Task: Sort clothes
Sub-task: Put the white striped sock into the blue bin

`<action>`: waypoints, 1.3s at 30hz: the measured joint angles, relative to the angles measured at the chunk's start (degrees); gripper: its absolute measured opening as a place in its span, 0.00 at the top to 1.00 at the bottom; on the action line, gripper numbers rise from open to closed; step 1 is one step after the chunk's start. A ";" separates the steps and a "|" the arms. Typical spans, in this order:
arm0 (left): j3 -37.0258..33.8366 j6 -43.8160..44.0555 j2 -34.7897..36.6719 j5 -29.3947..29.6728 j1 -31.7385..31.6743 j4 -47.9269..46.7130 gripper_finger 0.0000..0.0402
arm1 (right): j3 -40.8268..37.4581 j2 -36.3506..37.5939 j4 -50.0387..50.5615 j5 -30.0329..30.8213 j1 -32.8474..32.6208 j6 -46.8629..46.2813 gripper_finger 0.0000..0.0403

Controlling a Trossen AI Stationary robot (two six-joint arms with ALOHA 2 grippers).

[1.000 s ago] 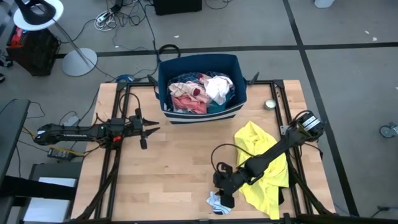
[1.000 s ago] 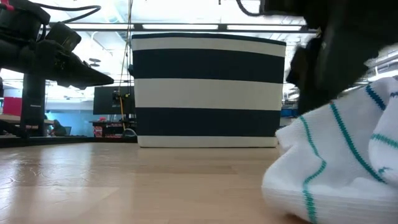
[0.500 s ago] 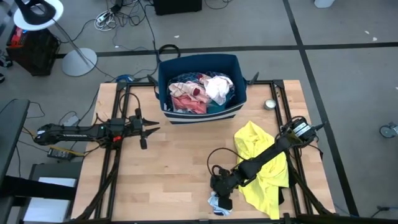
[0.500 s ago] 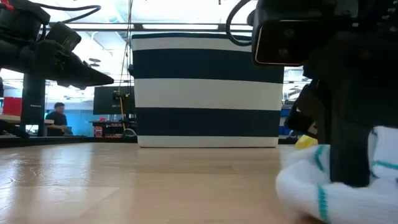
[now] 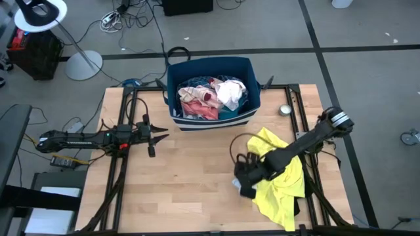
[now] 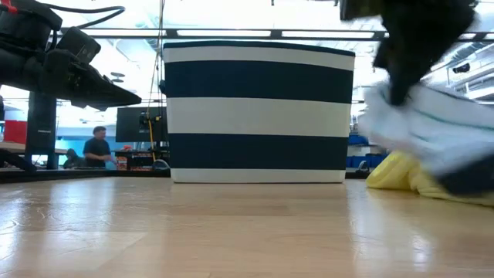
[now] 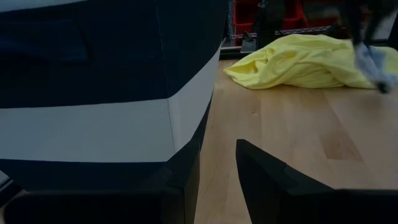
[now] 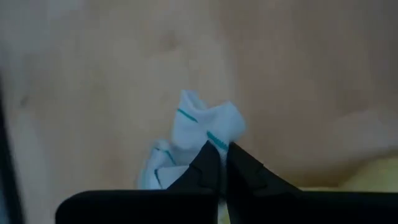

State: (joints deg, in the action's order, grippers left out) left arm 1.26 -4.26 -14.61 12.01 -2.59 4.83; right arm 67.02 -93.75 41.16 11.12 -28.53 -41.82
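Note:
A small white sock-like piece with teal stripes (image 8: 186, 140) hangs above the table with my right gripper (image 8: 221, 151) shut on it. In the high view that gripper (image 5: 241, 183) is beside the left edge of the yellow shirt (image 5: 281, 196), which lies spread on the table's right side. The blue-and-white striped bin (image 5: 172, 73) at the far middle holds pink, white and blue clothes (image 5: 210, 95). My left gripper (image 5: 152, 136) waits open over the table's left side, near the bin's front corner (image 7: 180, 112). My right gripper pinches a bunched part of the white striped piece (image 8: 214, 134) between its two fingertips, coming from above and pointing down. The piece (image 6: 436, 127) hangs below the fingers, slack and lifted clear of the table.
A small round silver thing (image 5: 285, 110) lies near the far right edge. Bare wood (image 5: 184, 177) stretches between the two arms in front of the bin. A person (image 6: 97, 144) stands in the room far behind the table.
My right gripper has shut on the white striped piece at the table's near edge. It then rose and moved toward the far edge and a little right. The piece is lifted clear of the wood and now hangs beside the yellow shirt.

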 joint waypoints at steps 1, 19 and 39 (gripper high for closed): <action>0.00 -0.11 0.00 0.00 -0.02 0.01 0.73 | 1.13 1.08 2.39 2.01 0.62 0.61 0.99; 0.00 -1.66 0.00 0.02 0.00 -0.02 0.73 | 32.59 3.57 2.96 19.10 23.58 36.86 0.99; 0.00 -3.01 -0.01 0.09 0.00 -0.25 0.73 | 35.54 -11.00 -7.03 0.71 46.76 39.93 0.97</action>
State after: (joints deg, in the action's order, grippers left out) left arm 1.26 -7.27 -14.62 12.10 -2.59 4.58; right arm 102.56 -104.75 34.13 11.83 18.23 -1.89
